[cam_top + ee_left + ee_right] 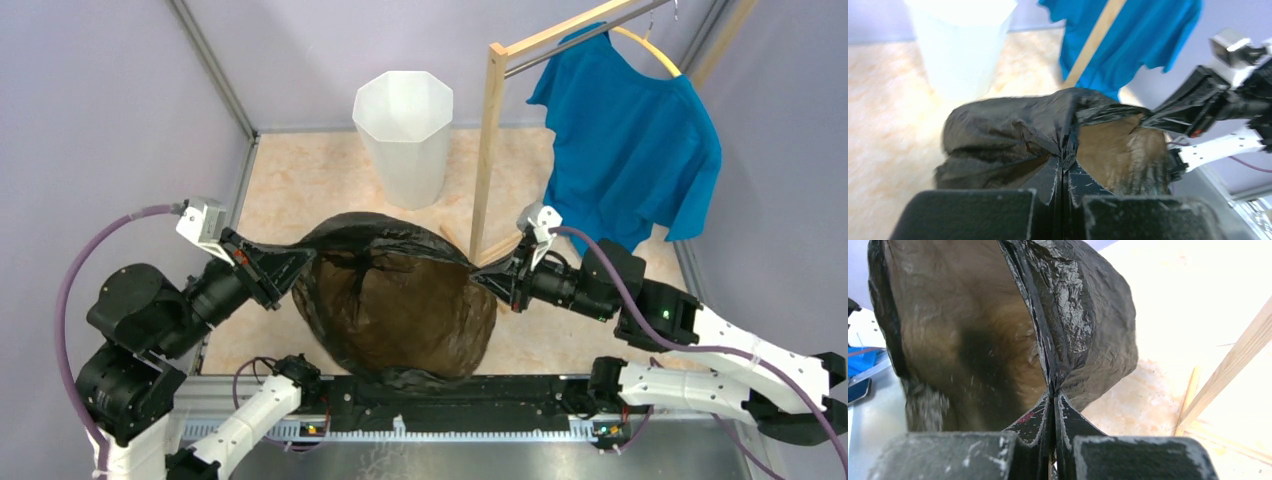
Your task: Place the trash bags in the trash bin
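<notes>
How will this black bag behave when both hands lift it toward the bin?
Probably floppy: the trash bag sags between the left hand and right hand. Likely light, thin enough to glow brown. Glossy film may slip.

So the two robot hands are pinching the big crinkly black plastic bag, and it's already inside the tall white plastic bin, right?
Not quite. The left gripper and right gripper do pinch the crinkly black plastic bag, but it is outside the tall white plastic bin, not in it. The top view shows this.
</notes>
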`<state>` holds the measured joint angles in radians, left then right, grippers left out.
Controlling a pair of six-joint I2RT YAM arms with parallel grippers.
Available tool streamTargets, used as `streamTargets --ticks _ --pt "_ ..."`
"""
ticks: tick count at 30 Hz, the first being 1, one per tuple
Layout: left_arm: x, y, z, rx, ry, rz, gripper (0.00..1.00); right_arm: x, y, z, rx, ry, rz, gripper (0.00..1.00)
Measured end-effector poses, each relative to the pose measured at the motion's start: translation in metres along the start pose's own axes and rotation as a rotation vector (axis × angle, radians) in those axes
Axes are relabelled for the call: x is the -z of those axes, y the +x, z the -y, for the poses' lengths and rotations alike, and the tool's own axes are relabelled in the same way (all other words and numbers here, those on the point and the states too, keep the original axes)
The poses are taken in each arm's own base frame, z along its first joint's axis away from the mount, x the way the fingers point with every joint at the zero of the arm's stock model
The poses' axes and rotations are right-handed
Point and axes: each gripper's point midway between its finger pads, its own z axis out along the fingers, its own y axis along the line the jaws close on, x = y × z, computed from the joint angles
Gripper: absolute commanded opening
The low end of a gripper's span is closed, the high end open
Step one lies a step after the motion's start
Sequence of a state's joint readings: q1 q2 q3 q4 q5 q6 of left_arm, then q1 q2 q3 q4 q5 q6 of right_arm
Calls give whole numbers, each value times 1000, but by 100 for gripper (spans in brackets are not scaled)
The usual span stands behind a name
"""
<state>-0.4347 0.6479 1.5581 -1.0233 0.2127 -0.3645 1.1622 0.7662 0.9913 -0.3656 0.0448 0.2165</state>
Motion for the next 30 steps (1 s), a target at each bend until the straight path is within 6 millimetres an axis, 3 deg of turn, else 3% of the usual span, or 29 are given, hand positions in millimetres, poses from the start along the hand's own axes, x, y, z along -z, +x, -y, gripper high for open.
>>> streamTargets --ticks 5,10,13,17,23,30 --pt "-13 -16 36 15 210 50 0 -17 -24 -3 -15 8 60 0" --pt "-56 -6 53 105 371 1 0 -67 -35 -14 -71 -22 72 1" --pt "-84 6 46 165 372 -44 0 -87 -32 -22 -125 -53 73 3" --pt "-106 20 32 220 324 -73 0 -99 -39 -33 -194 -102 102 6" --pt "-112 30 15 237 246 -54 0 -97 -54 -40 -277 -135 159 11" --pt "-118 58 -4 290 185 -72 0 -103 -41 -40 -345 -136 143 10"
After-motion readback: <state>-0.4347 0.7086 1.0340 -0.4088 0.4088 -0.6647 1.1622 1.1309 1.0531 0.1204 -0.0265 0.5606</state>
